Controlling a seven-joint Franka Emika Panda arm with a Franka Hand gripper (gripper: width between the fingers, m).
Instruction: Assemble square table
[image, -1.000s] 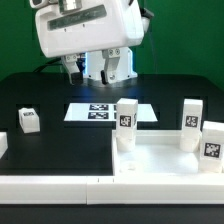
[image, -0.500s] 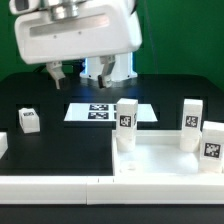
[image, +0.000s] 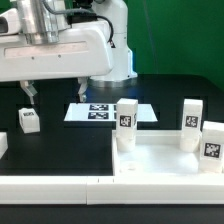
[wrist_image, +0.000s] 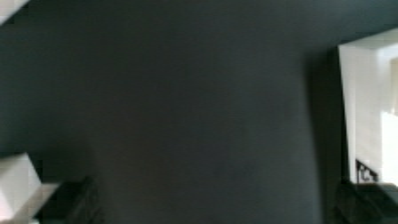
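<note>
The square table's white panel (image: 165, 160) lies at the front on the exterior view's right. Three tagged white legs stand upright on it: one at its far left corner (image: 127, 125), one further right (image: 192, 125), one at the right edge (image: 213, 141). A loose leg (image: 28, 121) rests on the black table at the left. My gripper (image: 53, 94) hangs above the table between that loose leg and the marker board, open, with nothing between its fingers (image: 27, 92). The wrist view is blurred: dark table, with white patches (wrist_image: 374, 100) at the left and right edges.
The marker board (image: 100, 112) lies flat behind the panel. A long white rail (image: 50, 186) runs along the front edge. Another white piece (image: 2, 145) pokes in at the exterior view's left border. The robot's base (image: 118, 50) stands at the back.
The hand has swung from the back centre toward the exterior view's left and come lower, now near the loose leg. Its jaws stayed open. No part moved.
</note>
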